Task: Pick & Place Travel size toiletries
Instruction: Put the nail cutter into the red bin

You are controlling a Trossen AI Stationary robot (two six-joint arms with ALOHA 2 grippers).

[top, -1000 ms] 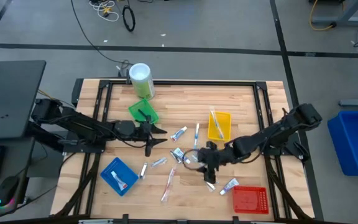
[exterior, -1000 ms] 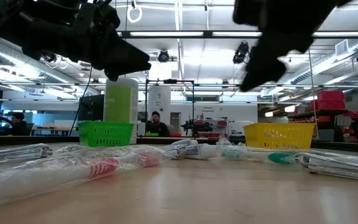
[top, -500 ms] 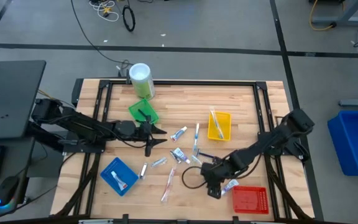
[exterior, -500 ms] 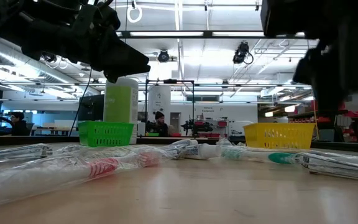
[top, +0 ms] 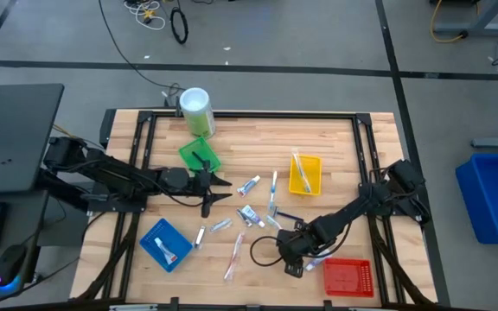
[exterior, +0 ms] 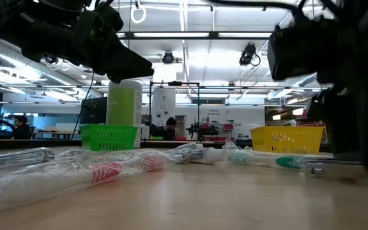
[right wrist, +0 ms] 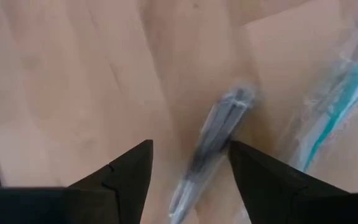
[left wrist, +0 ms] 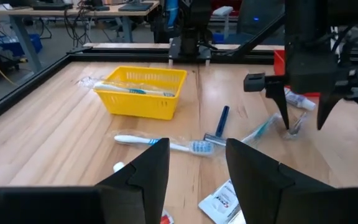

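The right gripper [top: 293,262], fingers spread and grasping nothing, hangs at the lower right of the counter [top: 258,134] above a small silvery nail clipper; the toiletries [top: 247,214] lie scattered mid-counter. The left gripper [top: 217,188], also spread and empty, waits at centre left by the green tray [top: 199,155].

The right gripper [top: 293,264] now sits lower and nearer the table's front edge than a second ago, when it hovered over the cluster of toiletries at mid-table; the arm is folded back, its elbow drawn closer to the table's right rail. Its open fingers [right wrist: 129,174] now straddle a thin silvery piece [right wrist: 213,140] directly beneath them, with a teal wrapped toothbrush [right wrist: 334,106] just beside it.
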